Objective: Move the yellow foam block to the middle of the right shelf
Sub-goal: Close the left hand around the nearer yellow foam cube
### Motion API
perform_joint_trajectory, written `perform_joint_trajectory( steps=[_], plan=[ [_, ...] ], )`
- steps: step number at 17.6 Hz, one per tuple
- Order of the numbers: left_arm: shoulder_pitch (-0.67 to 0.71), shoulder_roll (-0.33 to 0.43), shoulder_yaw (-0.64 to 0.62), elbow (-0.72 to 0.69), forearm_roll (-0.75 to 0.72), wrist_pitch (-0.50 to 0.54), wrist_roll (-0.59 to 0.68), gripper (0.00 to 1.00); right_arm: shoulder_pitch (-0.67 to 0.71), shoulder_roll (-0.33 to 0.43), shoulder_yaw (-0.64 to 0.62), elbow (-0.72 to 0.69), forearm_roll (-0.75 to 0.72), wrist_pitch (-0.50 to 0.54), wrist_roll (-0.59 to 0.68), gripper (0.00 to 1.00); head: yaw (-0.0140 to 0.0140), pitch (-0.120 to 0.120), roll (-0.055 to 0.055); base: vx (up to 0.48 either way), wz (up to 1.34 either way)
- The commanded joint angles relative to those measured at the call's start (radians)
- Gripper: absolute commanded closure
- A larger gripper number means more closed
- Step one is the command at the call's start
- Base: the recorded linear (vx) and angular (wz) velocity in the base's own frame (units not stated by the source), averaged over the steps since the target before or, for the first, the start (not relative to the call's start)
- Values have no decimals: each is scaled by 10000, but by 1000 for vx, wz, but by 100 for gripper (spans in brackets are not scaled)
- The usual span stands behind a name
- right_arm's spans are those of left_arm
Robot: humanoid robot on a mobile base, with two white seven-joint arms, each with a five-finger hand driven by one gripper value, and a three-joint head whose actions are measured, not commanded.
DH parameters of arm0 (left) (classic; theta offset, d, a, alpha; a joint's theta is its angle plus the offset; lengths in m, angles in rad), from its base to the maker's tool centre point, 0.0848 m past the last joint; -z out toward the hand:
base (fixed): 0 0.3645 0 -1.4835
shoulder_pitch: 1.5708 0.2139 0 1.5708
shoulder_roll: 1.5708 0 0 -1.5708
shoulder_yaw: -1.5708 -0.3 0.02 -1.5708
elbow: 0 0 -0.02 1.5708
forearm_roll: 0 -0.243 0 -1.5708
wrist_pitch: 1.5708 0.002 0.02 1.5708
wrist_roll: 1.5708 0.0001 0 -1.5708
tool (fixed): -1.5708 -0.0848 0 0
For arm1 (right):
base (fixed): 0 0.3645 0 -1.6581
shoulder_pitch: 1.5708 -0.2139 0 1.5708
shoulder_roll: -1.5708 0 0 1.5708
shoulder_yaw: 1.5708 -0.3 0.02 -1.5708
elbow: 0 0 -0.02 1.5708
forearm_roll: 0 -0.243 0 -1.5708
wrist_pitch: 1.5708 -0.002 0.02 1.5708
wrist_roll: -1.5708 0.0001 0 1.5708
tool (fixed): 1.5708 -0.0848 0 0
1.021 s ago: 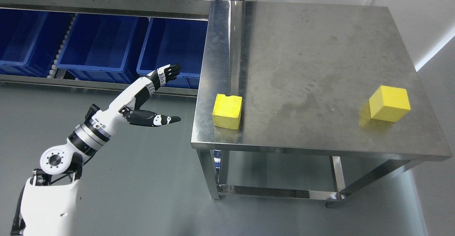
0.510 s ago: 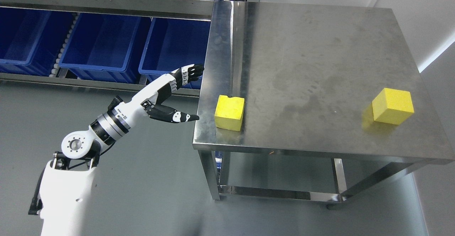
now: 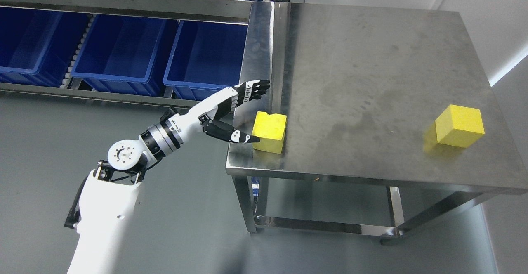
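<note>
- Since a second ago, we see our left hand [image 3: 231, 115] has travelled from beside the table to over its left edge.
- From the head view, the hand is spread wide and grasps nothing; the fingers [image 3: 253, 89] reach past the yellow foam block [image 3: 270, 131] behind it, while the thumb tip sits at its front left face.
- That block rests near the steel table's [image 3: 371, 80] front left corner.
- We note a second yellow block [image 3: 458, 125] well apart at the right side.
- Blue bins [image 3: 119, 51] sit on the rack to the left.
</note>
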Motion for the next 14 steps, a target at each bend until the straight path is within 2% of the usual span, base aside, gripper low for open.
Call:
perform_joint_trajectory(
  steps=[1, 7, 9, 12, 14],
  plan=[
    [-492, -896, -1369, 1690, -964, 9, -3, 0, -15, -175, 0, -175, -16, 8, 7, 0, 0, 0, 0, 0, 0],
    [-875, -1128, -1293, 2489, -1412, 9, -3, 0, -31, -175, 0, -175, 0, 8, 7, 0, 0, 32, 0, 0, 0],
    [-1013, -1128, -1216, 2536, -1412, 9, -3, 5, -31, -175, 0, -175, 0, 8, 7, 0, 0, 37, 0, 5, 69],
    [-1014, -1144, -1033, 2551, -1366, 9, -3, 24, -31, -175, 0, -175, 0, 8, 7, 0, 0, 37, 0, 8, 108],
    [-984, -1433, -711, 2551, -1351, 9, -19, 36, -31, -175, 0, -175, 0, 8, 7, 0, 0, 38, 0, 14, 89]
  ],
)
